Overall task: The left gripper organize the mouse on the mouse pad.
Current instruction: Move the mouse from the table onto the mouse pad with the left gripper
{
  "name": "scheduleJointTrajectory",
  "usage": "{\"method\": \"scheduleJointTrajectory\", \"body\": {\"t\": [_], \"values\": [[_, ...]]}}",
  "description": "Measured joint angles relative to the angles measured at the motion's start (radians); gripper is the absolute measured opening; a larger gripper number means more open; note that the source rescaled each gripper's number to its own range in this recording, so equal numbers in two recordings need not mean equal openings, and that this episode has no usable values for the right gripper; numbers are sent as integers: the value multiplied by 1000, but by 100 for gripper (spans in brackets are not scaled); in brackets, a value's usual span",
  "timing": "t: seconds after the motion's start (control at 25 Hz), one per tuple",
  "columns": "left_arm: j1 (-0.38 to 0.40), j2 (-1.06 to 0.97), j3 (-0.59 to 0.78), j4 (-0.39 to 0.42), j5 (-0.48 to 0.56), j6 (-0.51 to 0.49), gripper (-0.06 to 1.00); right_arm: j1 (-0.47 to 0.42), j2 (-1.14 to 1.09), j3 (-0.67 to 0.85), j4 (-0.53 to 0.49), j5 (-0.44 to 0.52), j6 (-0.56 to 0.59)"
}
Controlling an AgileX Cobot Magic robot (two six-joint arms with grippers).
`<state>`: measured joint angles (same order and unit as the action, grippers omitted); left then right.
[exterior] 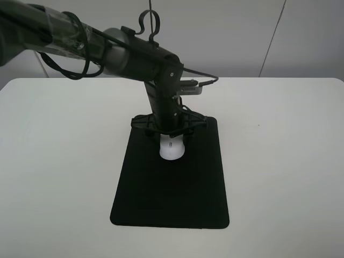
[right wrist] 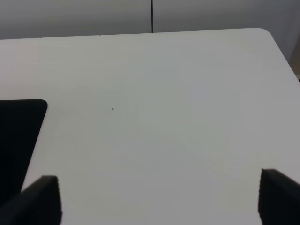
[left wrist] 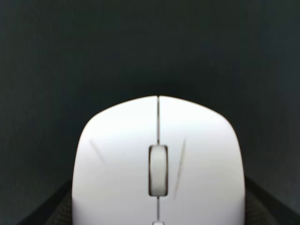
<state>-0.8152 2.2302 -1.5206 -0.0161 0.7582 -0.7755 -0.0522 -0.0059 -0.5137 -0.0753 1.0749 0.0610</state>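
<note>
White tabletop all round. My left gripper straddles the small white oval mouse, which lies on the large matte black mouse pad's far half. It is clamped. The right gripper hangs wide apart, clear of the work.

The mouse sat between the left gripper's fingers, held at both sides, its front end reaching out ahead of the fingertips. Under both lay the mouse pad, stretching mostly ahead of that gripper, on the table. The right gripper hung spread over bare table, with a corner of the pad off towards the left arm's side.
</note>
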Motion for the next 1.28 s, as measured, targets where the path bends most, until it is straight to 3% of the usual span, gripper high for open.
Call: {"method": "scheduleJointTrajectory", "body": {"t": [0.4, 1.28], "values": [[0, 17, 0, 26, -21, -3, 1, 0, 0, 0, 0, 0, 0], [0, 43, 2, 5, -31, -2, 1, 0, 0, 0, 0, 0, 0]]}}
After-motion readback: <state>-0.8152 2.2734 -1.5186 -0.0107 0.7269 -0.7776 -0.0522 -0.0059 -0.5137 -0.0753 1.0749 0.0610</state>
